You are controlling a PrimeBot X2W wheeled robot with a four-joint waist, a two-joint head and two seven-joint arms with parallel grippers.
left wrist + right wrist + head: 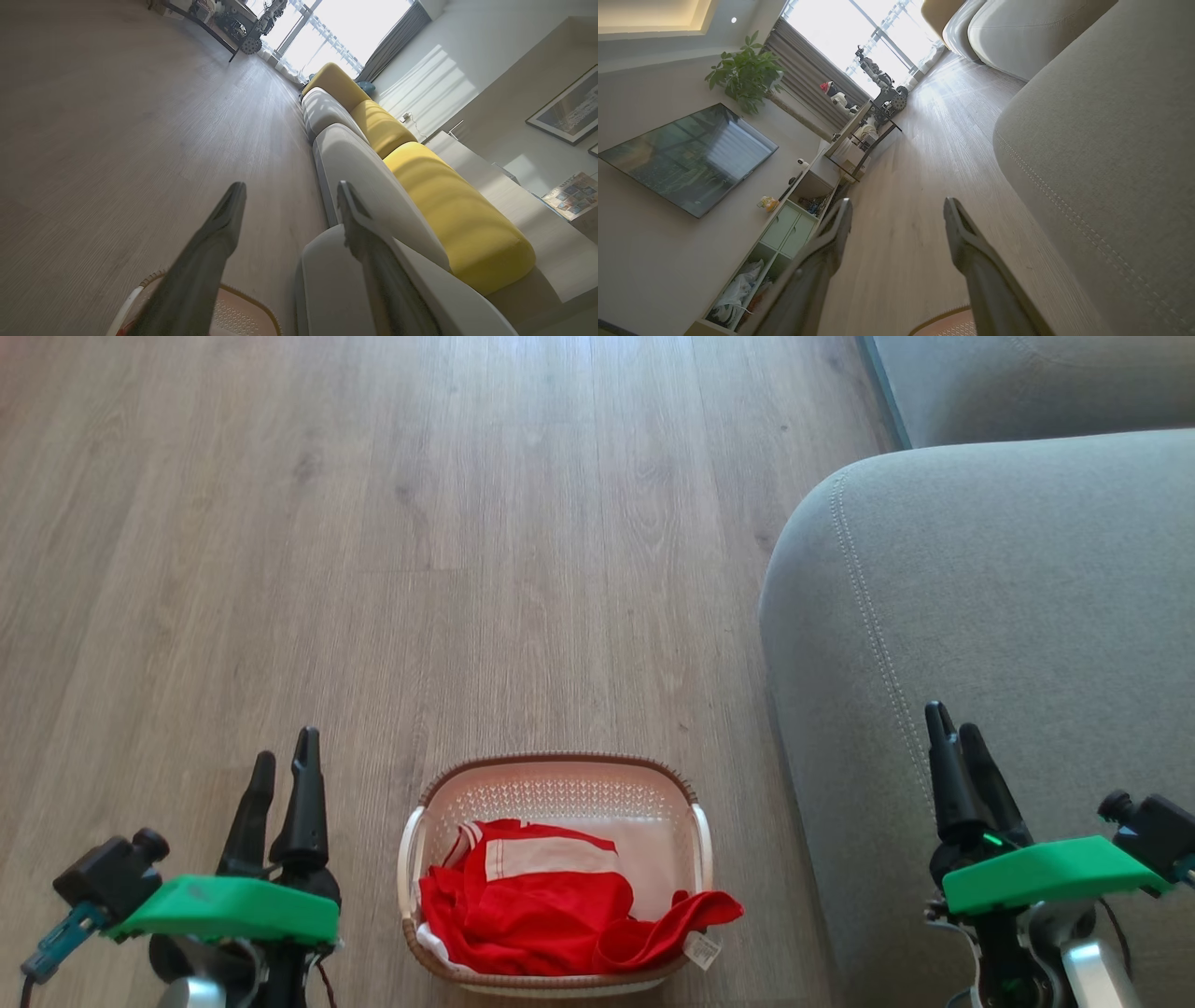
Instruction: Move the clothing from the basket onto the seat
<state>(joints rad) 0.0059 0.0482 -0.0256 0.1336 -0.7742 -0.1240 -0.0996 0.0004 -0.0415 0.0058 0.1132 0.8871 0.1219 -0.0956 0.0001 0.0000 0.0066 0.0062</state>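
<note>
Red clothing (541, 915) lies in the basket (558, 759) on the wood floor (373, 523), a tagged corner draped over the rim (seat side), near the grey seat (1008, 616). My left gripper (286, 747) and right gripper (952, 719) stand spread wide and empty, flanking the basket. Risk, I judge: a shallow pinch lifts one layer only, or trailing fabric drags the light basket.

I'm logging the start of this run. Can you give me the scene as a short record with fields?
seat: grey cushion with a stitched seam
basket: on the wood floor, left of the seat
clothing: red, heaped in the basket, one fold over its right rim
left gripper: open, holding nothing
right gripper: open, holding nothing
</note>
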